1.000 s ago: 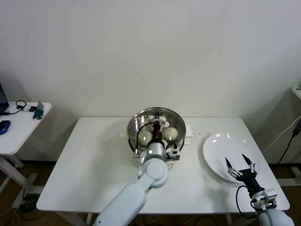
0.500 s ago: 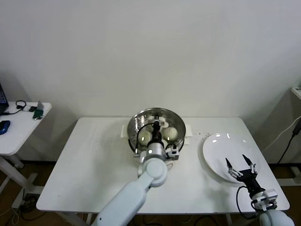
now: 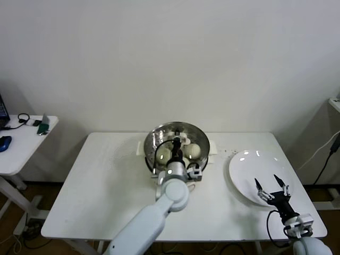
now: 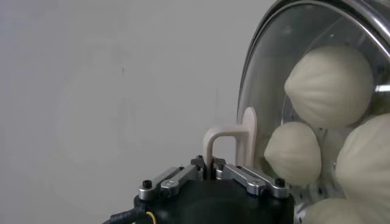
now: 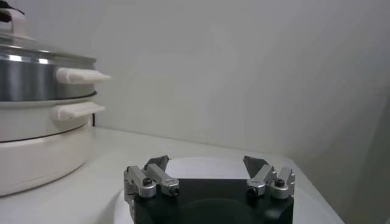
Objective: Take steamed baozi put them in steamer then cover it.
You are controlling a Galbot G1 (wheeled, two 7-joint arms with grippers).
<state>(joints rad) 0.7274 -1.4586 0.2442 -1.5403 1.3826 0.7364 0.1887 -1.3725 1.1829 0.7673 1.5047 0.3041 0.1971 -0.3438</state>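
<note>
No writing readable on steamer (image 3: pixel 159 139), seemingly.

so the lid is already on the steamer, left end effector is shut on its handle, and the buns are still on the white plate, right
Not quite: the buns are not on the plate, which lies bare. The left wrist view shows them inside the steamer, under the glass lid. The rest holds: the lid is on, and the left end effector is shut on its handle.

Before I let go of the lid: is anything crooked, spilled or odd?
Nothing stands out. The lid sits level on the steamer, buns inside; the left tool grips its handle.
</note>
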